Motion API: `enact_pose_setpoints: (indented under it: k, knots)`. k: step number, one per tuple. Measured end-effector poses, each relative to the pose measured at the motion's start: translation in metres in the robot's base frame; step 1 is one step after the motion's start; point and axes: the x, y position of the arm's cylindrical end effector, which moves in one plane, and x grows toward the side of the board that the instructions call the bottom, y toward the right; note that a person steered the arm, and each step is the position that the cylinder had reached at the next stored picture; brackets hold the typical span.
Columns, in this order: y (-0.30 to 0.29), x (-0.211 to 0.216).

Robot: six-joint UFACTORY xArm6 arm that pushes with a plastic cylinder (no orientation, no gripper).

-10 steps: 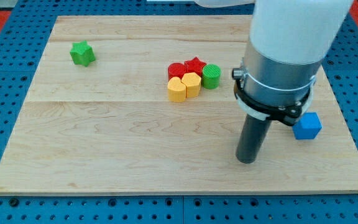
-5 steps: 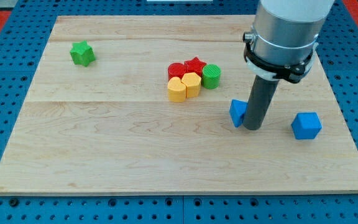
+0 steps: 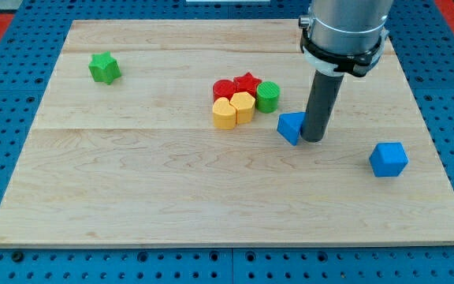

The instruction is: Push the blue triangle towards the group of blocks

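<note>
The blue triangle lies on the wooden board, just right of and slightly below a group of blocks. My tip touches the triangle's right side. The group holds a red cylinder, a red star, a green cylinder, a yellow hexagon-like block and a yellow heart. A small gap separates the triangle from the green cylinder.
A blue cube sits alone near the view's right edge of the board. A green star sits alone at the view's upper left. The arm's wide grey body hangs over the upper right of the board.
My tip has moved up and to the left, first reaching the blue triangle and then pushing it up-left, closer to the group. The other blocks have not moved.
</note>
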Motion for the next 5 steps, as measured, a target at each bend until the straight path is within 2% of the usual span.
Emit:
enact_pose_setpoints:
  k: [4, 5]
  knots:
    - [-0.066, 0.004]
    - [-0.066, -0.003]
